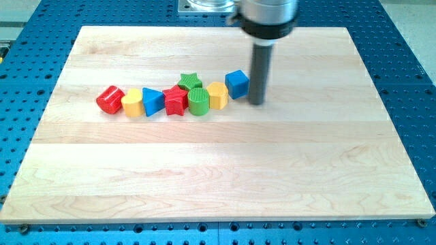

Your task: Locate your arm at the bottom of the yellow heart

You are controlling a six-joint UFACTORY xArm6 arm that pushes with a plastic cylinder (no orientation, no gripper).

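Note:
The blocks lie in a row across the middle of the wooden board (218, 170). A rounded yellow block (132, 103), which looks like the heart, sits near the row's left end, between a red block (110, 99) and a blue triangle (153, 101). A second, more angular yellow block (217, 95) sits near the row's right end. My tip (257, 103) rests on the board just right of the blue cube (237, 84), far to the right of the yellow heart.
A red star (176, 101), a green star (190, 82) and a green cylinder (199, 101) fill the middle of the row. A blue perforated surface (409, 68) surrounds the board.

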